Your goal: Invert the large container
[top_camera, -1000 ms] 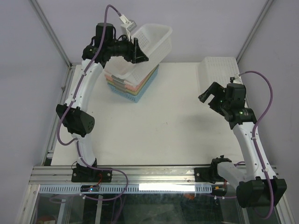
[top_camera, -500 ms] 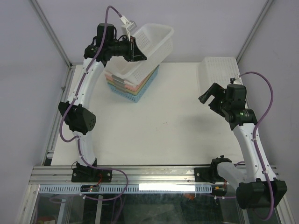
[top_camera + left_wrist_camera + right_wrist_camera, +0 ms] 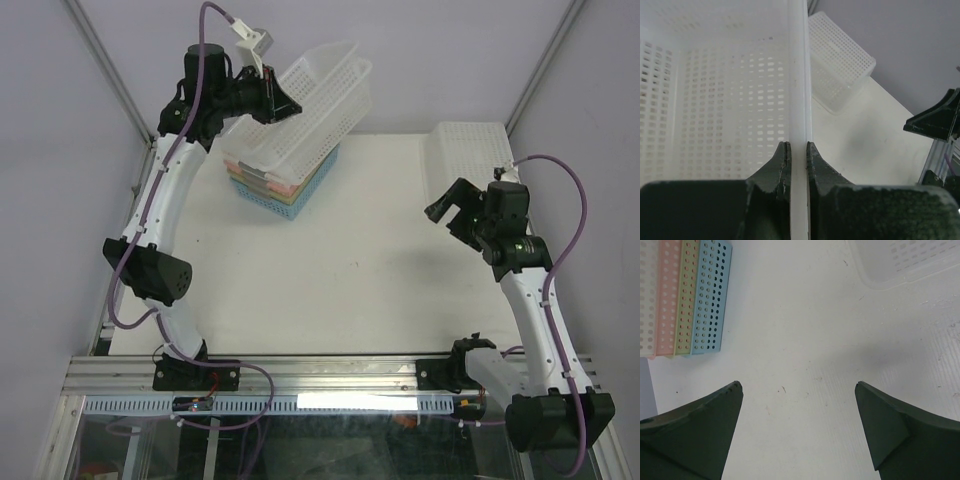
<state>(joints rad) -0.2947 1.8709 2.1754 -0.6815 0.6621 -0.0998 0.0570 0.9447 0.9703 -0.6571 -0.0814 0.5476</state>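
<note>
At upper left, left hand (image 3: 798, 147) pinches the basket (image 3: 325, 100) by its rim.
Roll it over slowly; right hand (image 3: 797, 385) hangs spread wide.

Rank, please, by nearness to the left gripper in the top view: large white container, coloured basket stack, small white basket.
1. Large white perforated container, in the left fingers.
2. Coloured plastic basket stack, just below.
3. Small white perforated basket, rear right.

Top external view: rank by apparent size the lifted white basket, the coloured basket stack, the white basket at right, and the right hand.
1. Lifted white basket.
2. Coloured basket stack and white basket at right: unsure, since the lifted basket covers much of the stack.
3. Right hand.
</note>
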